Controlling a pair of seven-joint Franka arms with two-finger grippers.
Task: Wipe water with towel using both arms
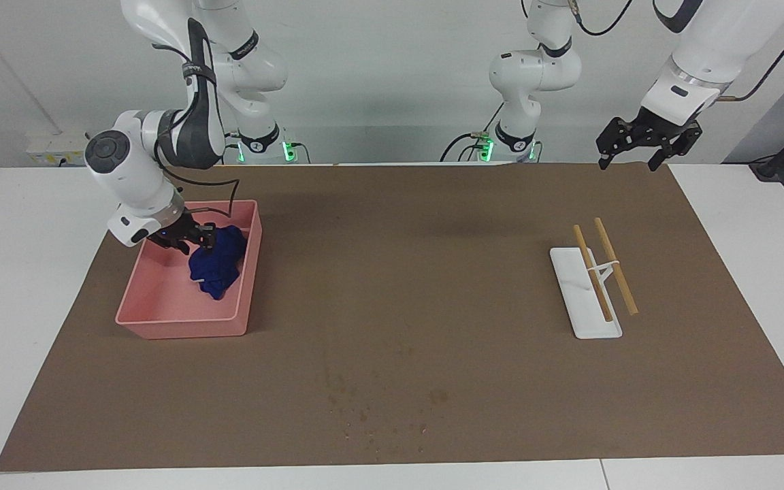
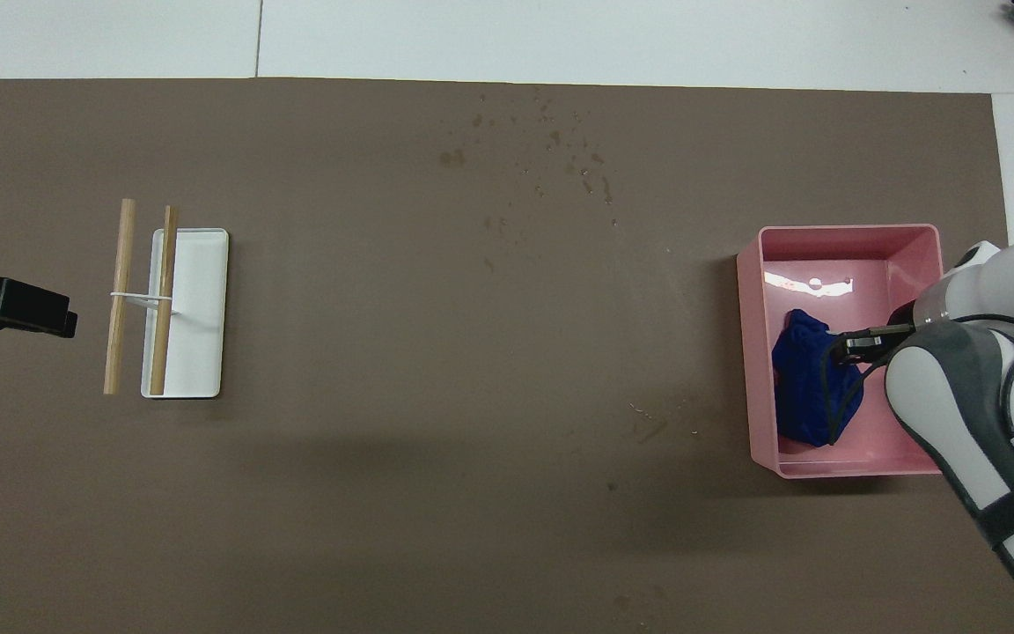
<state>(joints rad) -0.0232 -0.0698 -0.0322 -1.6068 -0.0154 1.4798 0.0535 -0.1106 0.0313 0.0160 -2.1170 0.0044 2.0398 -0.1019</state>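
The royal-blue towel (image 1: 217, 264) lies bunched in the pink tray (image 1: 181, 327), toward the right arm's end of the table; it also shows in the overhead view (image 2: 806, 379) inside the tray (image 2: 850, 236). My right gripper (image 1: 196, 238) reaches down into the tray and is at the towel's upper edge, over it in the overhead view (image 2: 855, 345). My left gripper (image 1: 629, 162) is open, empty and waits raised over the mat's edge at the left arm's end (image 2: 62, 319). Small water drops (image 1: 371, 412) (image 2: 560, 150) speckle the mat's middle, farther from the robots than the tray.
A brown mat (image 1: 433, 238) covers the table. A white flat tray (image 1: 579, 306) (image 2: 199, 308) with two wooden sticks (image 1: 615, 267) (image 2: 120, 295) propped on a small wire stand lies toward the left arm's end.
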